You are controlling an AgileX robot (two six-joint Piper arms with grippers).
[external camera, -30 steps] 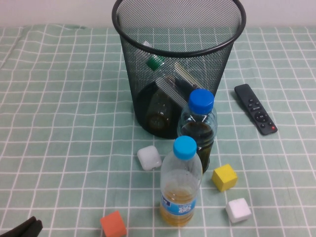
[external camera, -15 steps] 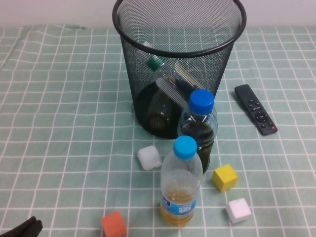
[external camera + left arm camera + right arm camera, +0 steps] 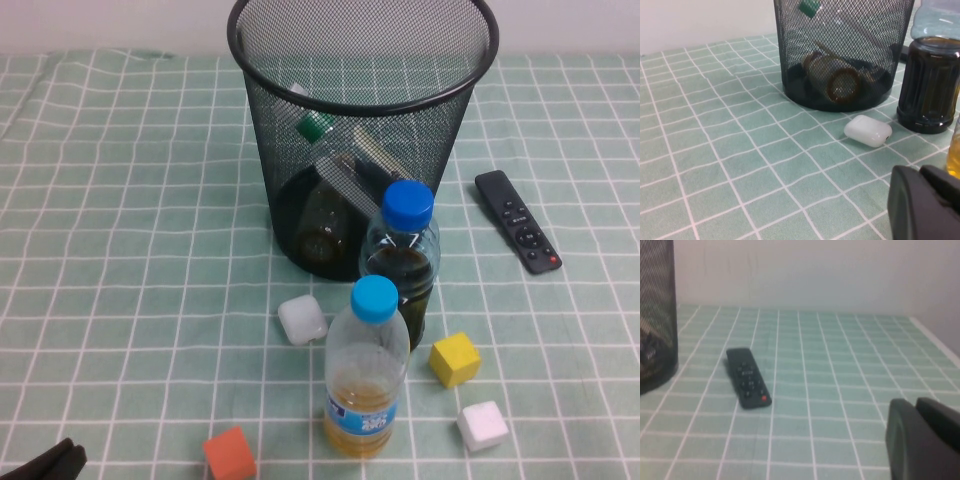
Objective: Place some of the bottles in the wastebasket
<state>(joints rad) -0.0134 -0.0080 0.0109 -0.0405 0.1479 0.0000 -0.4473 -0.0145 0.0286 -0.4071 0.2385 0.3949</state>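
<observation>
The black wire-mesh wastebasket (image 3: 285,170) stands at the back middle of the table. Two bottles lie inside it: a clear one with green at its neck (image 3: 316,126) leaning on the wall, and a squat brown-tinted one (image 3: 322,228) on the bottom. Both show through the mesh in the left wrist view, the green-necked one (image 3: 809,6) and the brown one (image 3: 837,82). My left gripper (image 3: 45,462) is shut and empty at the table's front left corner; it also shows in the left wrist view (image 3: 920,172). My right gripper (image 3: 915,402) is shut and empty, out of the high view, right of the remote.
Two blue-capped bottles stand in front of the basket, a dark one (image 3: 402,265) and one with yellow drink (image 3: 367,370). A black remote (image 3: 517,220) lies to the basket's right. A white earbuds case and yellow (image 3: 455,359), white (image 3: 483,426) and orange (image 3: 230,455) cubes lie around them.
</observation>
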